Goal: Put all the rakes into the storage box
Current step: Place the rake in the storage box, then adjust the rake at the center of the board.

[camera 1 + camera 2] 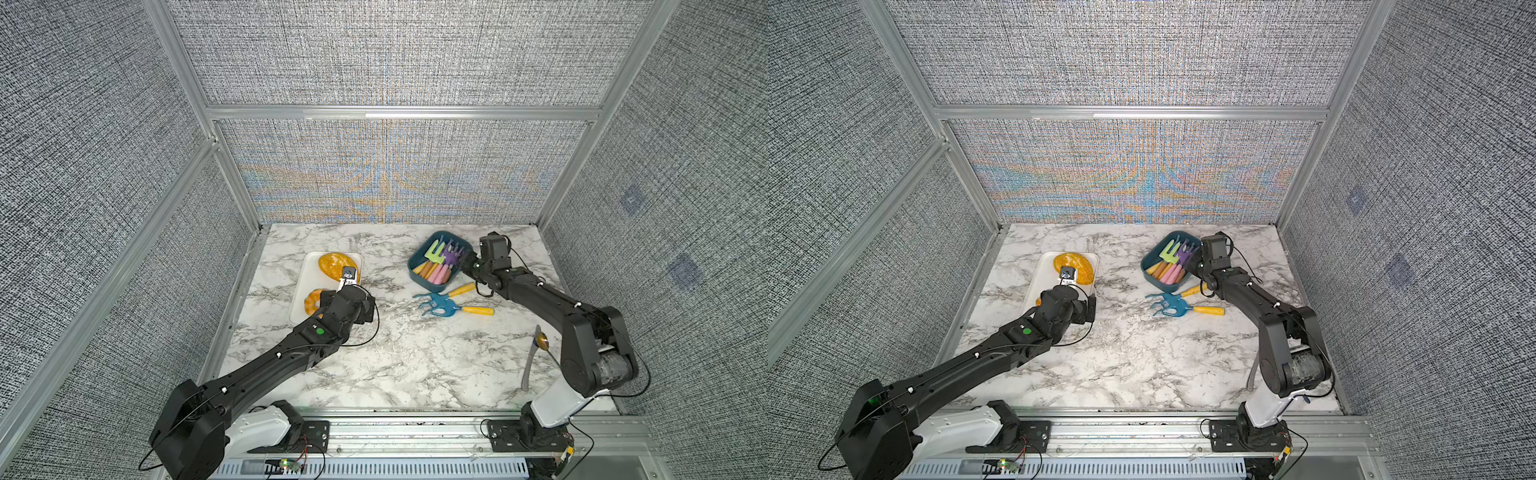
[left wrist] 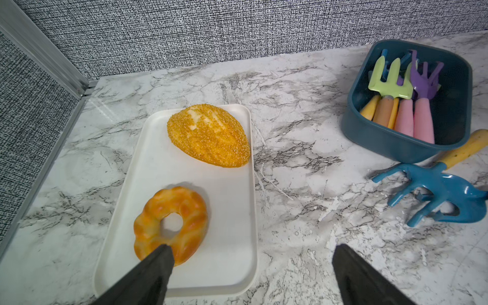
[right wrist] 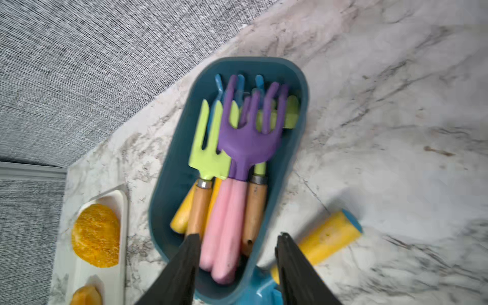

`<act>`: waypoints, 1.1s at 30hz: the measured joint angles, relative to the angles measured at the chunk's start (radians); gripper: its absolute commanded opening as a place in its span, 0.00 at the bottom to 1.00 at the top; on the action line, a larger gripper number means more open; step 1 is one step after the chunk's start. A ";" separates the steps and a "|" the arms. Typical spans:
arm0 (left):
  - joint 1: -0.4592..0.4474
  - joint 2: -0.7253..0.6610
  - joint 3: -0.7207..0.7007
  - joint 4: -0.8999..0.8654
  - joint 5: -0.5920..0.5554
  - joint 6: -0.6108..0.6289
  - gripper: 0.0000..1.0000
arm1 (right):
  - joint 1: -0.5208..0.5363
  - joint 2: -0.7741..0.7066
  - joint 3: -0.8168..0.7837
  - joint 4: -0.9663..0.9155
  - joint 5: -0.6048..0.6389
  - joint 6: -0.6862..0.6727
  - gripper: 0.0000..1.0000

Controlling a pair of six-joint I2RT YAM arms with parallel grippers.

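- Rake (image 3: pixel 248 142), purple head on a pink handle: inside storage box (image 3: pixel 169 184), topmost of the tools there, head toward the back wall (image 1: pixel 395 174).
- Under and beside it: green forks (image 3: pixel 208 148) with wooden handles, blue tines and a yellow handle lower down.
- Right jaws: closing, still parted, nothing grasped, above the box's near end; pink handle ends between the fingers (image 3: pixel 184 264) in the right wrist view.
- Storage box: far right part of bench (image 1: pixel 415 365), near the back wall.
- Two blue tools (image 1: pixel 440 305) with yellow handles: on bench just beside the box, outside it.
- Left jaws: released, spread wide, empty, above white tray (image 2: pixel 229 211) near ring-shaped bread (image 2: pixel 171 221); seeded loaf (image 2: pixel 208 134) farther along the tray.
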 measured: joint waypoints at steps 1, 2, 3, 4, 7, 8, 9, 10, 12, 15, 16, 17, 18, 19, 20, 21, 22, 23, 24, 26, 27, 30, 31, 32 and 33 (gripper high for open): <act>0.000 0.004 0.001 0.000 0.007 0.000 0.99 | -0.014 -0.007 -0.020 -0.006 -0.004 -0.020 0.49; 0.000 0.009 0.002 0.000 0.011 0.000 0.99 | -0.028 -0.008 -0.035 -0.012 -0.009 -0.040 0.48; 0.000 0.013 0.004 0.000 0.014 0.000 0.99 | -0.037 -0.006 -0.043 -0.015 -0.017 -0.055 0.48; 0.000 0.018 0.005 0.001 0.016 0.000 0.99 | -0.051 0.002 -0.049 -0.018 -0.029 -0.071 0.48; 0.000 0.030 0.008 0.004 0.018 -0.003 0.99 | -0.075 0.030 -0.060 -0.023 -0.055 -0.106 0.47; 0.000 0.032 0.009 0.004 0.018 -0.003 0.99 | -0.078 0.045 -0.062 -0.027 -0.066 -0.117 0.47; 0.000 0.034 0.009 0.005 0.018 -0.003 0.99 | -0.079 0.058 -0.062 -0.031 -0.076 -0.126 0.47; 0.000 0.035 0.009 0.005 0.018 -0.003 0.99 | -0.079 0.072 -0.061 -0.037 -0.085 -0.134 0.47; 0.000 0.039 0.009 0.010 0.018 -0.003 0.99 | -0.079 0.091 -0.064 -0.050 -0.094 -0.146 0.47; 0.000 0.040 0.009 0.016 0.017 -0.003 0.99 | -0.072 0.081 -0.111 -0.048 -0.089 -0.154 0.48; 0.000 0.040 0.009 0.018 0.017 -0.003 0.99 | -0.069 0.072 -0.140 -0.052 -0.082 -0.155 0.48; 0.000 0.040 0.009 0.018 0.017 -0.003 0.99 | -0.067 0.061 -0.166 -0.053 -0.081 -0.155 0.48; 0.000 0.038 0.009 0.018 0.017 -0.003 0.99 | -0.063 0.047 -0.193 -0.053 -0.081 -0.156 0.48; 0.000 0.036 0.009 0.018 0.017 -0.003 0.99 | -0.056 0.031 -0.219 -0.053 -0.082 -0.154 0.48; 0.000 0.036 0.009 0.019 0.017 -0.003 0.99 | -0.044 0.010 -0.246 -0.051 -0.084 -0.151 0.48; 0.000 0.037 0.009 0.018 0.017 -0.003 0.99 | -0.031 -0.009 -0.275 -0.039 -0.088 -0.150 0.48; 0.000 0.037 0.009 0.017 0.017 -0.003 0.99 | -0.010 -0.032 -0.306 -0.036 -0.091 -0.144 0.48; 0.000 0.037 0.009 0.018 0.018 -0.003 0.99 | 0.018 -0.057 -0.338 -0.031 -0.097 -0.137 0.48; 0.000 0.038 0.009 0.018 0.018 -0.003 0.99 | 0.038 -0.076 -0.359 -0.024 -0.106 -0.129 0.48; 0.000 0.039 0.009 0.018 0.018 -0.003 0.99 | 0.090 -0.125 -0.407 -0.016 -0.116 -0.107 0.48; 0.000 0.040 0.009 0.018 0.018 -0.003 0.99 | 0.107 -0.143 -0.422 -0.018 -0.122 -0.097 0.48; 0.000 0.043 0.009 0.018 0.018 -0.003 0.99 | 0.125 -0.192 -0.433 -0.034 -0.154 -0.081 0.48; 0.000 0.045 0.011 0.018 0.018 -0.003 0.99 | 0.119 -0.200 -0.422 -0.039 -0.152 -0.080 0.48; 0.000 0.048 0.012 0.019 0.019 -0.003 0.99 | 0.109 -0.201 -0.404 -0.045 -0.152 -0.081 0.48; 0.000 0.050 0.013 0.019 0.023 -0.003 0.99 | 0.093 -0.198 -0.382 -0.045 -0.153 -0.085 0.48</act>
